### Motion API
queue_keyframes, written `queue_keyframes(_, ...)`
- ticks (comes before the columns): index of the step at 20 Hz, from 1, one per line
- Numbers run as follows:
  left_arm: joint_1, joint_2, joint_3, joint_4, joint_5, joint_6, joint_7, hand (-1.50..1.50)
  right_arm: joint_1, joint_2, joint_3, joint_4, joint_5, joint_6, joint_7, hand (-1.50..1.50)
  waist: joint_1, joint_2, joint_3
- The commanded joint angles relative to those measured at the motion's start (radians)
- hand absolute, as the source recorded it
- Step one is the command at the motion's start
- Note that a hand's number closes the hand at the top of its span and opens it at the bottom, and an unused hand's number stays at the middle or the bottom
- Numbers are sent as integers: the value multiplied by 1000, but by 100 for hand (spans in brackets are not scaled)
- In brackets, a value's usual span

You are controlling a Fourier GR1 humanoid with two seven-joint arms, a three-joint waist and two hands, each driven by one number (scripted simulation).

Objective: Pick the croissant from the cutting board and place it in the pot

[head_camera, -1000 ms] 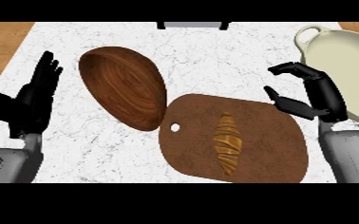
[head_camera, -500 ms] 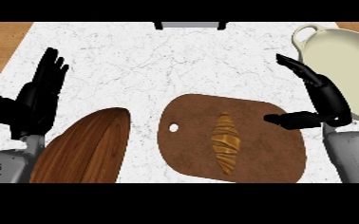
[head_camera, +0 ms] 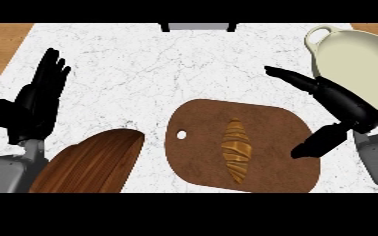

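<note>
The croissant (head_camera: 236, 150) lies crosswise on the brown cutting board (head_camera: 280, 125), a little left of the board's middle, with nothing touching it. The board sits on the white marbled counter (head_camera: 170, 65) and has a small hole near its left edge. The right hand (head_camera: 341, 105) hangs over the board's right side with its fingers (head_camera: 289, 76) stretched straight out toward the upper left and its thumb (head_camera: 319, 141) pointing down over the board's right edge, so the hand is spread wide and holds nothing; it stands near the croissant but apart from it. Behind that hand, at the counter's far right, sits the cream-coloured pot (head_camera: 347, 60), its looped handle showing at the top, partly cut off by the view's edge. Over on the left, the left hand (head_camera: 37, 100) rests open near the edge of the view, fingers up and straight. Just below and to its right lies a dark wooden bowl-like piece (head_camera: 92, 162), streaked with grain, running out of the bottom of the view, well apart from the cutting board's left edge.
</note>
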Motion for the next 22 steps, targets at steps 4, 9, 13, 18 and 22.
queue_keyframes(4,19,-6,2,-35,-12,-8,1,0,-51,23,186,-183,85,124,372,-150,9,1,1)
queue_keyframes(9,-16,-6,22,-40,-21,0,66,0,-60,153,284,-212,120,150,553,-150,10,4,2)
queue_keyframes(13,33,-67,28,-21,-61,-41,-2,0,-38,185,193,-217,101,239,566,-150,8,6,3)
queue_keyframes(18,-1,-72,73,21,-68,-98,-17,0,-41,262,210,-192,183,263,595,-150,8,7,3)
queue_keyframes(22,-19,-98,50,-54,-104,-50,66,0,24,238,218,-222,272,255,604,-150,6,6,3)
